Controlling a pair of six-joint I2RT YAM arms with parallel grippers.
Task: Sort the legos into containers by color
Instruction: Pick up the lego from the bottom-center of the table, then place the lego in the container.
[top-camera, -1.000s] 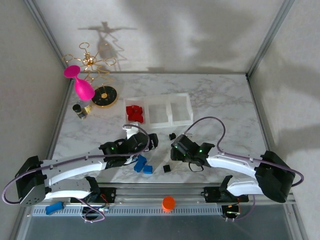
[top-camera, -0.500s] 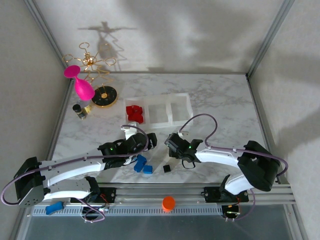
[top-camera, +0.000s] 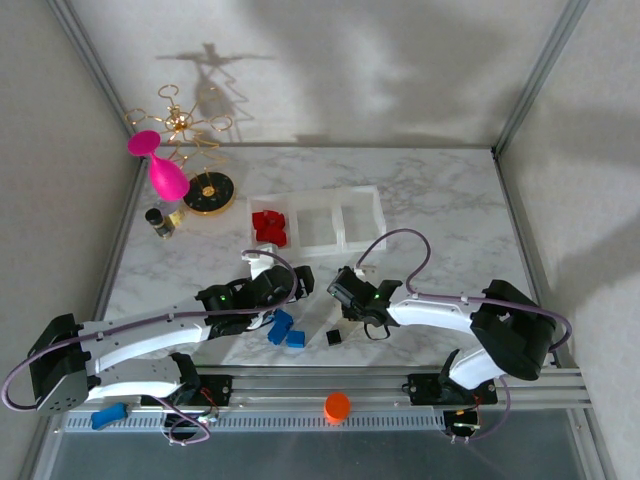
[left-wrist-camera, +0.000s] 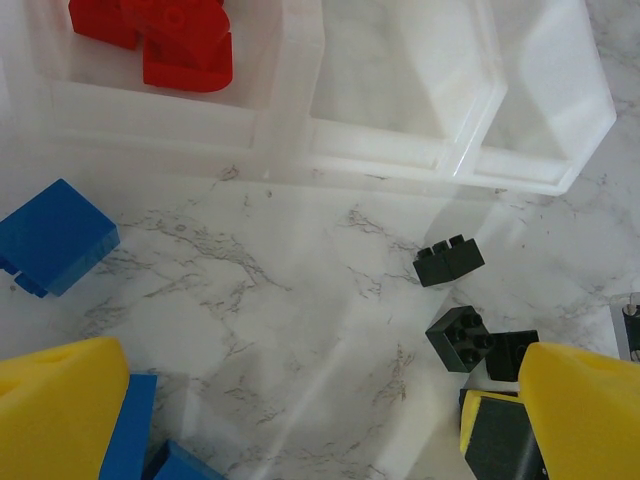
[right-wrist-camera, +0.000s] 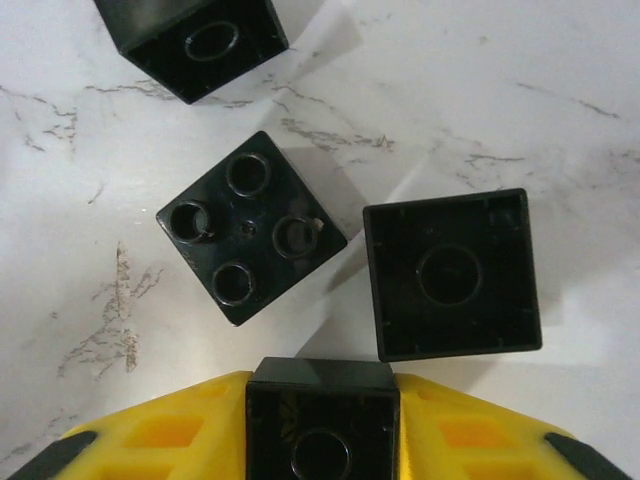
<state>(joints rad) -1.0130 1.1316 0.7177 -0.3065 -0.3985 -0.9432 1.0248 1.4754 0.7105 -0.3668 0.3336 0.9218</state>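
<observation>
Black lego brick (right-wrist-camera: 322, 392) is pinched in our right gripper (right-wrist-camera: 322, 440); our left gripper (left-wrist-camera: 320, 415) hangs wide open over the marble table (left-wrist-camera: 300, 300), beside blue bricks (left-wrist-camera: 55, 235).

The top camera looks down from high at the near edge over the whole table (top-camera: 440, 190). The left wrist camera, close in, tilts down toward the bins (left-wrist-camera: 400, 160), shared with the top view. The right wrist camera sits nearest, straight above black bricks (right-wrist-camera: 250, 240) that the left wrist view also catches.
</observation>
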